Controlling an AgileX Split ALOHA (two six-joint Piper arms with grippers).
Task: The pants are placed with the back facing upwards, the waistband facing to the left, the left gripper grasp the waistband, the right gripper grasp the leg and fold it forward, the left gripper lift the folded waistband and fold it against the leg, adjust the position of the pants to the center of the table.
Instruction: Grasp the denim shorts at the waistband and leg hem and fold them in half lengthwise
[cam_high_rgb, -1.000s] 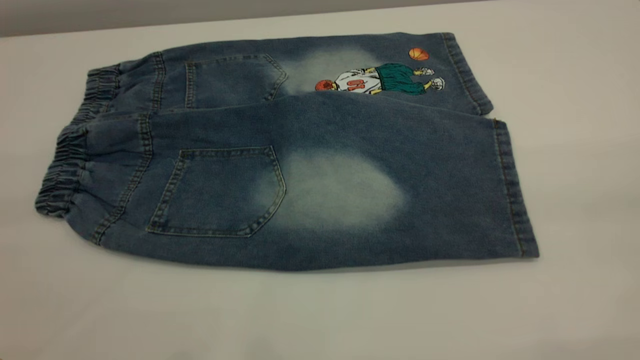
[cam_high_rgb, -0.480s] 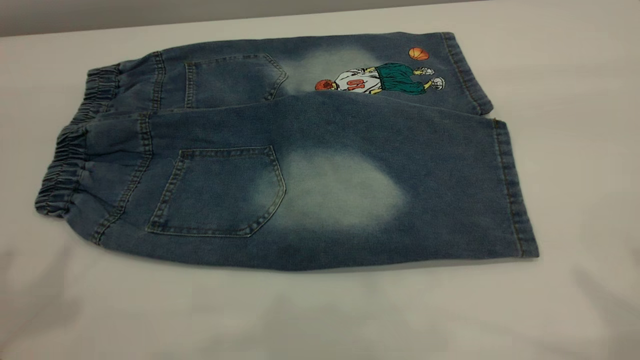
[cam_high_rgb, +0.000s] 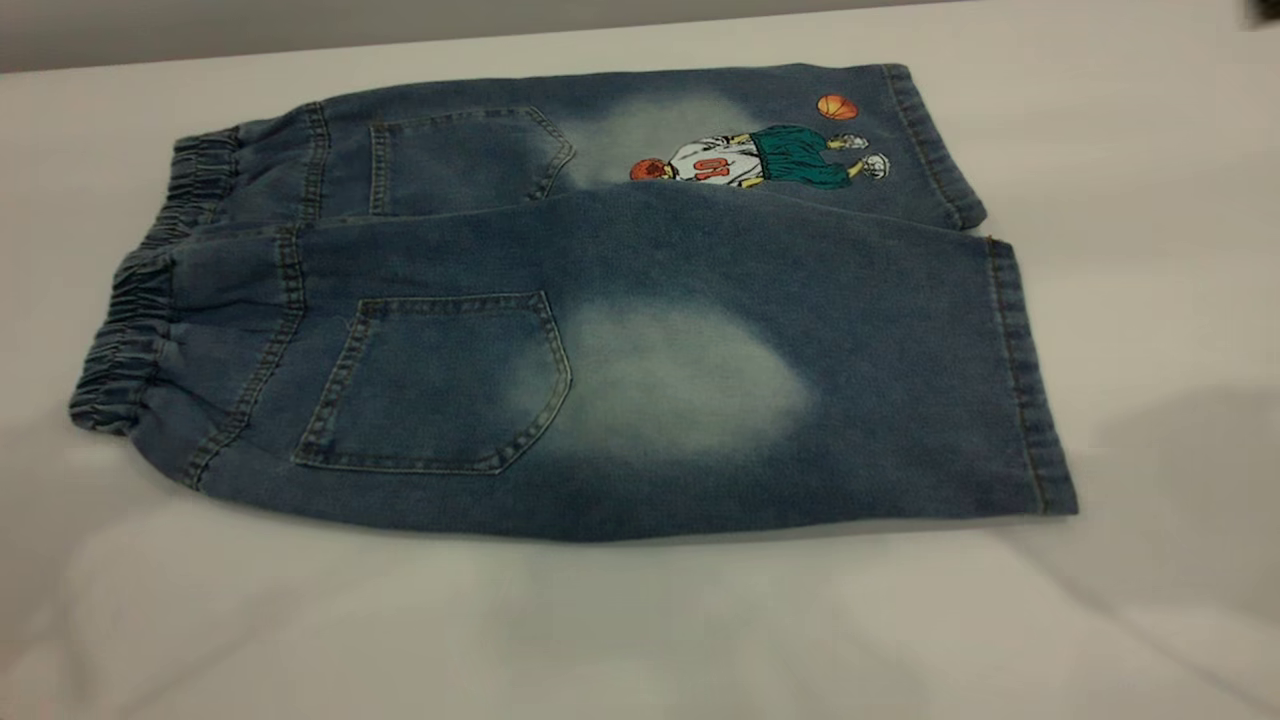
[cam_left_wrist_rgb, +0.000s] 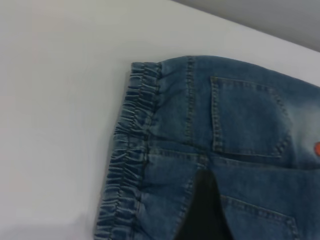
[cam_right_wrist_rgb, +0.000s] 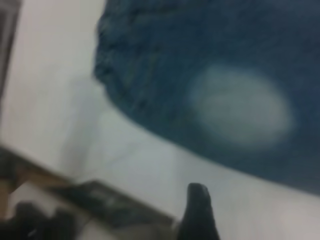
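Note:
The pants lie flat on the table, back side up, with the elastic waistband at the left. The leg, plain with a large pale patch, is nearer the front; the printed leg lies behind it. Neither gripper shows in the exterior view. In the left wrist view a dark part of my left gripper hovers over the denim near the waistband and a back pocket. In the right wrist view a dark part of my right gripper hangs over bare table, short of the pale patch.
A small dark shape juts in at the top right corner of the exterior view. Soft shadows lie on the table at the front left and right. The right wrist view shows the table's edge with dark hardware beyond it.
The pants have not moved. Shadows have spread over the table at the front left and at the right, and a dark shape has come in at the top right corner.

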